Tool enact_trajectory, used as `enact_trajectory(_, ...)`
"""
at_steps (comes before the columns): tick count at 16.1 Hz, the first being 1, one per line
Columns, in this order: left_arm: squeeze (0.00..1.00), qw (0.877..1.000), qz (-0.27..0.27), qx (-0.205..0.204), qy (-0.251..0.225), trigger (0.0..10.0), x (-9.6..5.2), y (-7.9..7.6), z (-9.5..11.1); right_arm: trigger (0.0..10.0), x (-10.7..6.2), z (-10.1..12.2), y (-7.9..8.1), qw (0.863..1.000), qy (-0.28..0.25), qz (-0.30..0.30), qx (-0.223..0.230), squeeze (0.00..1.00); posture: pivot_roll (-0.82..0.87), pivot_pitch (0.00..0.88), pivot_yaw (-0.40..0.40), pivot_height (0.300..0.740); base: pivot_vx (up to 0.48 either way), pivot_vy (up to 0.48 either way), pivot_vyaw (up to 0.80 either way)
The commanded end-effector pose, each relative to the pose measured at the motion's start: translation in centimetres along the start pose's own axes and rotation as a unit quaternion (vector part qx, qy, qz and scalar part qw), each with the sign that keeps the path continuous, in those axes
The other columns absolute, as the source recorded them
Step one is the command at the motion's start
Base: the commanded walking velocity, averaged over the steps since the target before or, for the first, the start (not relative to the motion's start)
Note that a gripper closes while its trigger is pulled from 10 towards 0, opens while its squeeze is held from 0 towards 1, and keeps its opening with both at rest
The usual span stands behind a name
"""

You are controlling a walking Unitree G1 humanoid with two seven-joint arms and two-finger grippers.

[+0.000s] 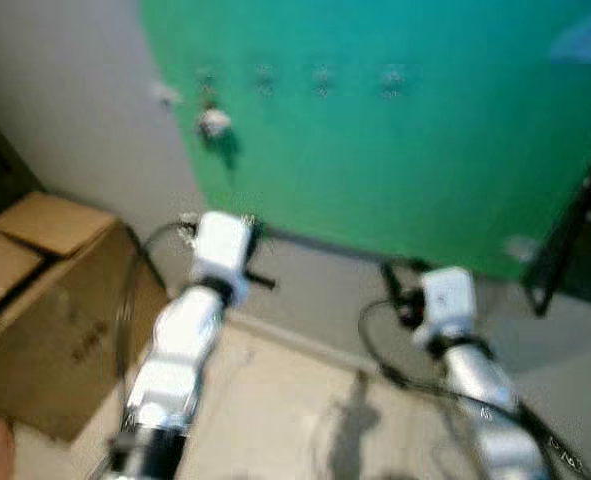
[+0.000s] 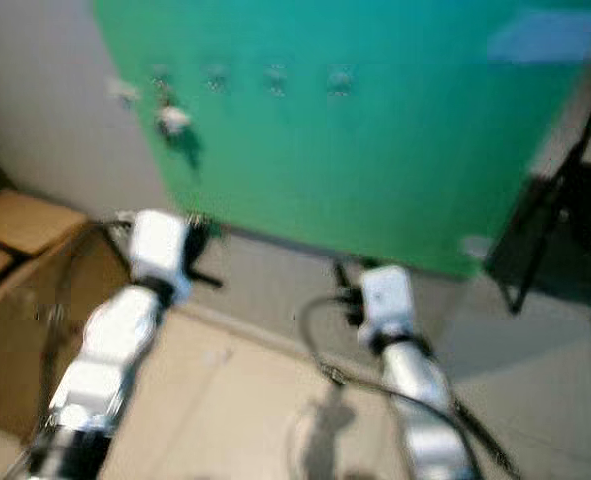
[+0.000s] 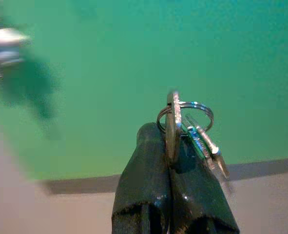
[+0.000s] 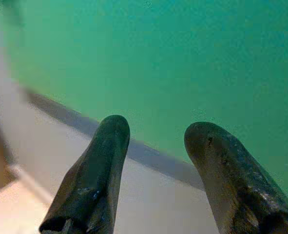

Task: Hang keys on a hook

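A green board [image 1: 405,150] leans on the wall with a row of small hooks [image 1: 322,78] near its top. A bunch of keys [image 1: 213,122] hangs from the leftmost hook [image 1: 205,75]. My left gripper [image 3: 169,134] is shut on a key ring with keys [image 3: 187,119], held in front of the lower part of the board. Its arm [image 1: 190,330] reaches forward below the hanging bunch. My right gripper [image 4: 156,129] is open with nothing between its fingers, pointing at the board's bottom edge. Both eye views are blurred.
A cardboard box [image 1: 45,300] with open flaps stands on the floor at the left, close to my left arm. A black stand [image 1: 575,240] is at the right beside the board. Cables [image 1: 395,370] trail from both arms over the pale floor.
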State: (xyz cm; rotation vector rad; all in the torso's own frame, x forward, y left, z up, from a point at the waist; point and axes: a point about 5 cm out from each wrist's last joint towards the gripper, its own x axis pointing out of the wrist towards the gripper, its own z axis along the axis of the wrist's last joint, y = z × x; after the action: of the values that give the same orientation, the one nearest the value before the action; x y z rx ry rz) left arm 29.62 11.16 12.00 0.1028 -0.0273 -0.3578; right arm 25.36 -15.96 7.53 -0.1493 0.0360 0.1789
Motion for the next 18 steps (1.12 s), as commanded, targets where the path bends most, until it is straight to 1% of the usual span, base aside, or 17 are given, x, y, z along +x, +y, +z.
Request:
enact_trajectory(1, 0.0, 1.0, 0.027, 0.007, -0.005, 10.0, 0.4, 1.8, 0.6, 10.0, 0.3, 0.2, 0.5, 1.0, -0.003, 0.004, 0.002, 0.0, -0.19, 0.025, 0.12, 0.74, 0.0, 0.0, 0.0)
enact_trajectory(2, 0.0, 1.0, 0.03, 0.007, -0.005, 10.0, 0.5, 2.0, 0.7, 10.0, 0.3, 0.2, 0.5, 1.0, -0.004, 0.004, 0.002, 0.0, -0.19, 0.025, 0.12, 0.74, 0.0, 0.0, 0.0)
enact_trajectory(4, 0.0, 0.999, 0.035, 0.014, -0.018, 10.0, 1.0, 2.7, 1.6, 10.0, 0.2, 0.2, 0.7, 1.0, -0.003, 0.005, 0.004, 0.0, -0.19, 0.025, 0.121, 0.74, 0.0, 0.0, 0.0)
enact_trajectory(6, 0.0, 0.999, 0.035, 0.018, -0.023, 10.0, 1.6, 2.9, 2.5, 10.0, 0.1, 0.0, 0.7, 1.0, -0.001, 0.006, 0.006, 0.0, -0.19, 0.031, 0.12, 0.74, 0.0, 0.0, 0.0)
enact_trajectory(7, 0.0, 0.999, 0.031, 0.016, -0.022, 10.0, 2.2, 3.1, 3.1, 10.0, -0.1, -0.1, 0.8, 1.0, 0.0, 0.009, 0.008, 0.0, -0.19, 0.033, 0.121, 0.74, 0.0, 0.0, 0.0)
enact_trajectory(8, 0.0, 0.999, 0.024, 0.014, -0.025, 10.0, 3.2, 3.5, 4.3, 10.0, -0.3, -0.1, 1.0, 1.0, 0.002, 0.013, 0.012, 0.0, -0.19, 0.037, 0.12, 0.74, 0.0, 0.0, 0.0)
enact_trajectory(9, 0.0, 0.999, 0.024, 0.012, -0.026, 10.0, 3.4, 3.6, 4.5, 10.0, -0.3, -0.1, 1.0, 1.0, 0.002, 0.014, 0.012, 0.0, -0.19, 0.037, 0.12, 0.74, 0.0, 0.0, 0.0)
enact_trajectory(11, 0.0, 0.999, 0.021, 0.023, -0.028, 10.0, 4.6, 4.1, 5.8, 10.0, -0.4, -0.1, 1.1, 1.0, 0.002, 0.015, 0.015, 0.0, -0.19, 0.039, 0.123, 0.74, 0.0, 0.0, 0.0)
enact_trajectory(14, 0.0, 0.999, 0.022, 0.008, -0.038, 10.0, 6.0, 4.6, 7.7, 10.0, -0.6, -0.1, 1.1, 1.0, 0.001, 0.016, 0.017, 0.0, -0.2, 0.038, 0.124, 0.74, 0.0, 0.0, 0.0)
enact_trajectory(16, 0.0, 0.999, 0.02, 0.001, -0.039, 10.0, 6.5, 4.7, 8.6, 10.0, -0.7, -0.1, 1.1, 1.0, 0.002, 0.019, 0.019, 0.0, -0.2, 0.038, 0.126, 0.74, 0.0, 0.0, 0.0)
enact_trajectory(17, 0.0, 0.999, 0.021, -0.015, -0.042, 10.0, 6.9, 4.9, 9.3, 10.0, -0.7, -0.1, 1.2, 1.0, 0.002, 0.021, 0.019, 0.0, -0.21, 0.034, 0.125, 0.74, 0.0, 0.0, 0.0)
enact_trajectory(18, 0.0, 0.999, 0.036, -0.026, -0.032, 10.0, 7.3, 5.6, 9.7, 10.0, -0.8, -0.1, 1.3, 1.0, 0.002, 0.024, 0.019, 0.0, -0.21, 0.03, 0.125, 0.74, 0.0, 0.0, 0.0)
